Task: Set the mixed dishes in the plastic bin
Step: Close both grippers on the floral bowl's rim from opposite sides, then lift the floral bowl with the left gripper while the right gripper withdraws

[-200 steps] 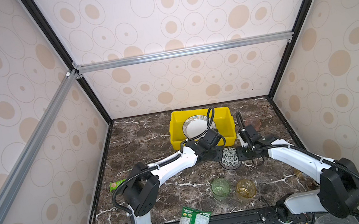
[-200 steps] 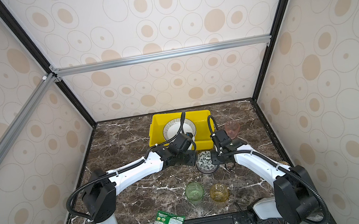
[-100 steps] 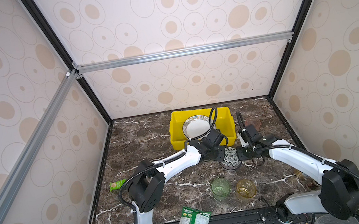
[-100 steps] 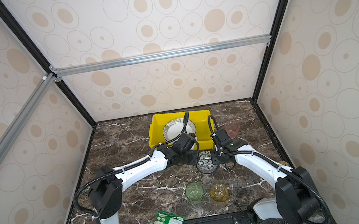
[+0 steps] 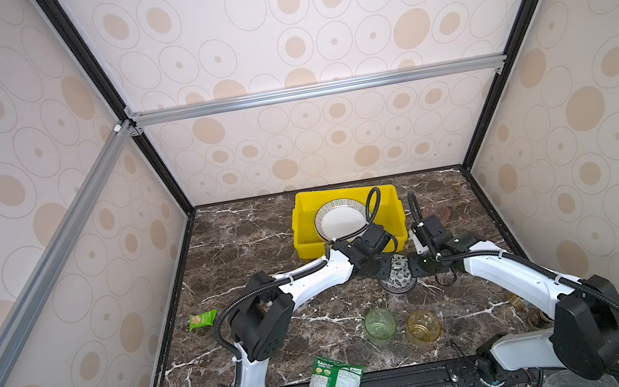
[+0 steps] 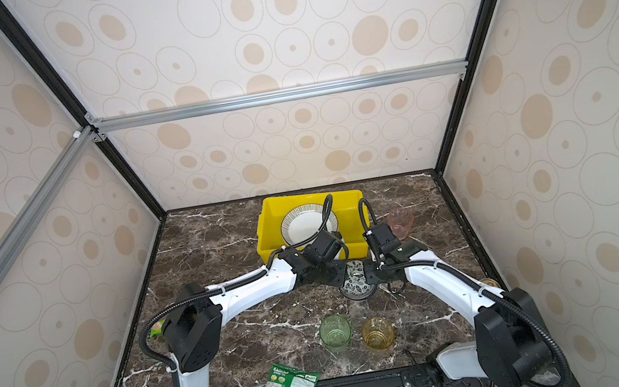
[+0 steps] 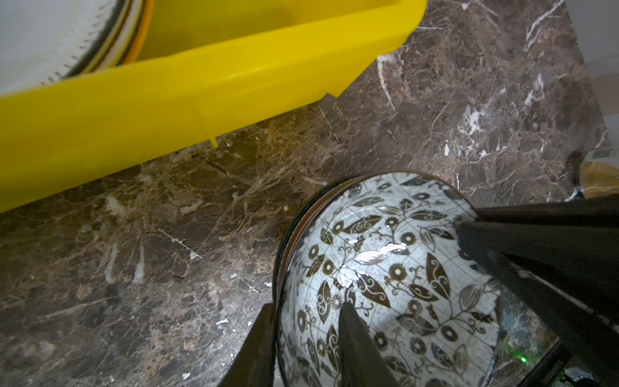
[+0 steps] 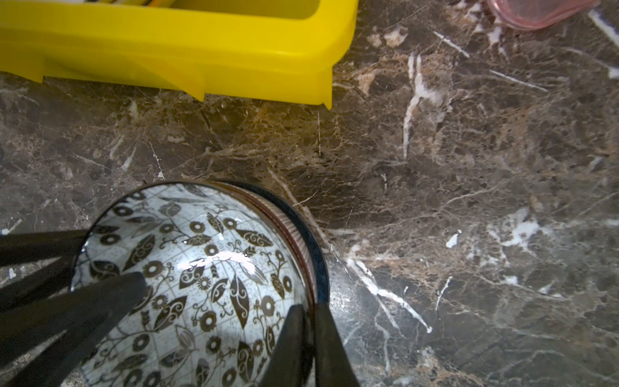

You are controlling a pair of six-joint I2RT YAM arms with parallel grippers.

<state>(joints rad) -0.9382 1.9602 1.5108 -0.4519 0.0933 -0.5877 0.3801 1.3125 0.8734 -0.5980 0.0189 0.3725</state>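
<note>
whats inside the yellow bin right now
A white plate with a dark striped rim lies in the yellow bin; the left wrist view shows more dish rims stacked under it. The left arm hides part of the bin's near edge.

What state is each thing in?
yellow bin, holds the striped plate
floral bowl, upright, outside the yellow bin
left pincer, astride the floral bowl's rim, grip unclear
right pincer, shut on the floral bowl's rim
green tumbler, upright on the table
amber tumbler, upright on the table
pink tumbler, beside the yellow bin
</note>
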